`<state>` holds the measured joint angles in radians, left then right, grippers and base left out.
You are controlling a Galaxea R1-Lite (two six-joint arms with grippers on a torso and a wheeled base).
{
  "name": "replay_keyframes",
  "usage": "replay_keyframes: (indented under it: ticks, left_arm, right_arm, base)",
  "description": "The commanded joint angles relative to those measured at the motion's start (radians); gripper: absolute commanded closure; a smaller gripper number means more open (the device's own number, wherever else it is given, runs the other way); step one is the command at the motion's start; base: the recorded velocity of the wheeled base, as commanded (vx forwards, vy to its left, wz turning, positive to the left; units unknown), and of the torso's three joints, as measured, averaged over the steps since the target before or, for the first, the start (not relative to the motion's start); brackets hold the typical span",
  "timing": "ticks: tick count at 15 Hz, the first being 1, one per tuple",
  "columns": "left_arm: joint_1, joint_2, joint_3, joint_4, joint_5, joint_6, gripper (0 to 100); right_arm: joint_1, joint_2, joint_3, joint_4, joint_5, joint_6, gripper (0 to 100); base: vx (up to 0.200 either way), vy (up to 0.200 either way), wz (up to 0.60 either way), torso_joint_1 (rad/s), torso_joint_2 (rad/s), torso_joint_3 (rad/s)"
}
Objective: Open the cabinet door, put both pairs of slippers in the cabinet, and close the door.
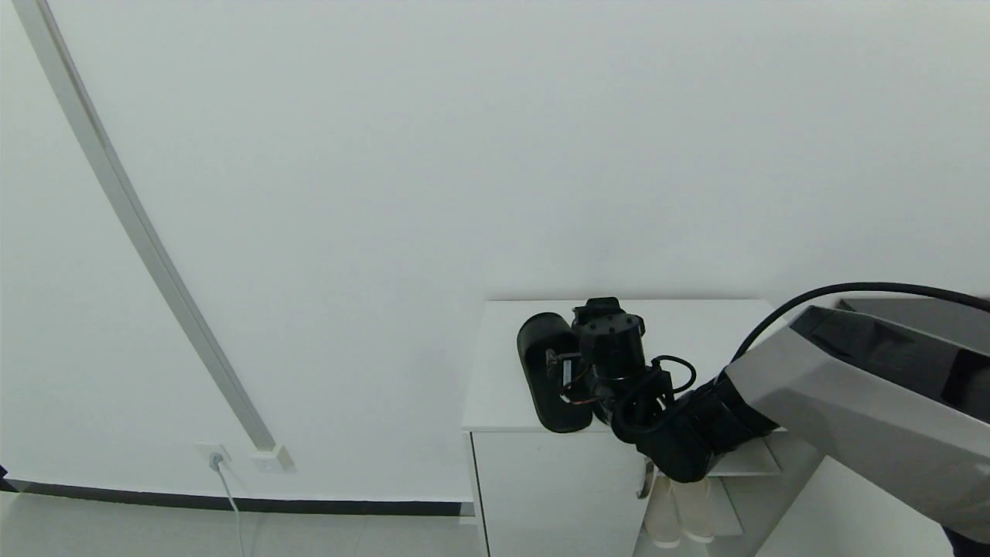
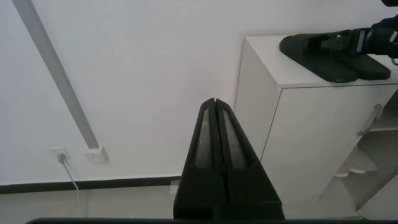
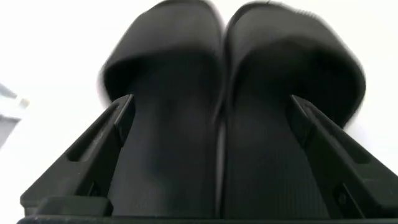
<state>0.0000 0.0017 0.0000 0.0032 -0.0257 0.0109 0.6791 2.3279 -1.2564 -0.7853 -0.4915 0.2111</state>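
On the right gripper (image 3: 210, 109) the fingers (image 3: 93, 152) are spread wide and stand on both sides of the black pair (image 3: 168, 62), with the two slippers side by side between them. I cannot tell how deep any hold sits or whether the soles have left the surface. The black pair is at the top of the cabinet (image 1: 495, 363), toward its front edge, with one slipper sticking out past the wrist. Below, the left door is closed. The right side is open, and the white pair (image 1: 681, 514) already lies on a low shelf just beside the handle (image 1: 646, 480). The step in hand appears to be moving the black pair from the top down into that opening. To do it well, I would keep the squeeze even so neither slipper slides out, since soft foam can give way and twist. Lift straight up first, then carry the pair forward past the front edge before lowering. Come into the opening level, staying off the handle and the shelf lip, and set the pair down on a free shelf rather than on the white pair. The left gripper (image 2: 214, 109), its fingers pressed together on nothing, hangs well apart to the cabinet's left and poses no obstacle.
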Motion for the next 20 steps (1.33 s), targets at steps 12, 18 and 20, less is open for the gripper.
replay_keyframes:
  ticks: [12,18,20]
  left_arm:
    - [0.000,0.000,0.000,0.000,0.000,0.000,100]
    - [0.000,0.000,0.000,0.000,0.000,0.000,100]
    - [0.000,0.000,0.000,0.000,0.000,0.000,100]
  right_arm:
    - [-0.064,0.160,-0.187,-0.029,0.059,-0.056,100]
    - [-0.062,0.148,-0.172,-0.034,0.051,-0.073,100]
    - [-0.059,0.090,-0.123,-0.037,0.051,-0.073,100]
  base:
    - [0.000,0.000,0.00,0.000,0.00,0.000]
    - [0.000,0.000,0.00,0.000,0.00,0.000]
    - [0.000,0.000,0.00,0.000,0.00,0.000]
